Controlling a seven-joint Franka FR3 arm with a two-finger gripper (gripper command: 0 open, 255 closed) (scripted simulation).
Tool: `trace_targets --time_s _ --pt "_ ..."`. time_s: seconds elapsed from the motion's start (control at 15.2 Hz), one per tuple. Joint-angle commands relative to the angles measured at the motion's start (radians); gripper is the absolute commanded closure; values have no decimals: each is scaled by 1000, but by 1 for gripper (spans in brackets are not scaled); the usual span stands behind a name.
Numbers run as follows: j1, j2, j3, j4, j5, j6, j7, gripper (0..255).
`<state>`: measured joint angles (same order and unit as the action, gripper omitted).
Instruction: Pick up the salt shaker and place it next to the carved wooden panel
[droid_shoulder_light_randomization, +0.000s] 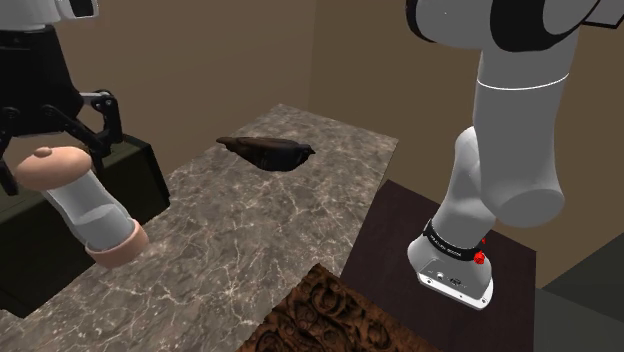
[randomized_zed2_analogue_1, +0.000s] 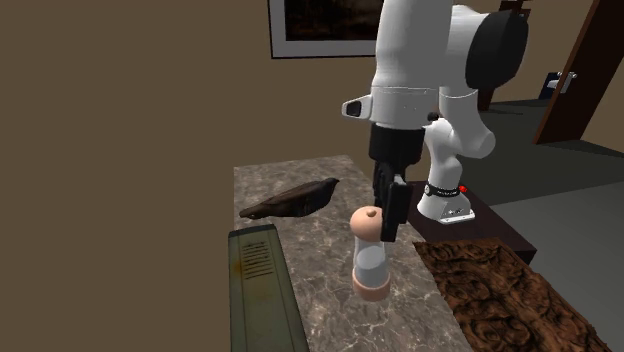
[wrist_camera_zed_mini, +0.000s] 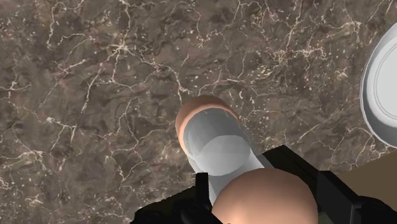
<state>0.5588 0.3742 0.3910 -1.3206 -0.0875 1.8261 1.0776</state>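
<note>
The salt shaker (droid_shoulder_light_randomization: 88, 208) has a pale grey body with a peach knob and a peach base. My gripper (droid_shoulder_light_randomization: 45, 158) is shut on its knob end and holds it tilted above the marble counter (droid_shoulder_light_randomization: 250, 230). In the second exterior view the salt shaker (randomized_zed2_analogue_1: 370, 262) hangs under the gripper (randomized_zed2_analogue_1: 384, 222), close to the green case. In the wrist view the salt shaker (wrist_camera_zed_mini: 215, 145) points away from the gripper (wrist_camera_zed_mini: 264, 203) toward the marble. The carved wooden panel (droid_shoulder_light_randomization: 330, 322) lies at the counter's near end; the panel (randomized_zed2_analogue_1: 505, 295) is to the shaker's right in the second exterior view.
A dark bird-shaped carving (droid_shoulder_light_randomization: 268, 151) lies at the counter's far end. A dark green case (randomized_zed2_analogue_1: 262, 295) runs along the counter's edge beside the shaker. The arm's base (droid_shoulder_light_randomization: 455, 265) stands on a dark brown stand (droid_shoulder_light_randomization: 395, 225). A white rounded body (wrist_camera_zed_mini: 382, 89) shows beside the marble.
</note>
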Motion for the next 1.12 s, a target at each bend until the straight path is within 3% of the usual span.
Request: trace_targets --time_s 0.0,1.06 --pt "-3 -4 0 -32 1 29 -1 255" --pt "-16 5 -7 -236 -4 240 -1 255"
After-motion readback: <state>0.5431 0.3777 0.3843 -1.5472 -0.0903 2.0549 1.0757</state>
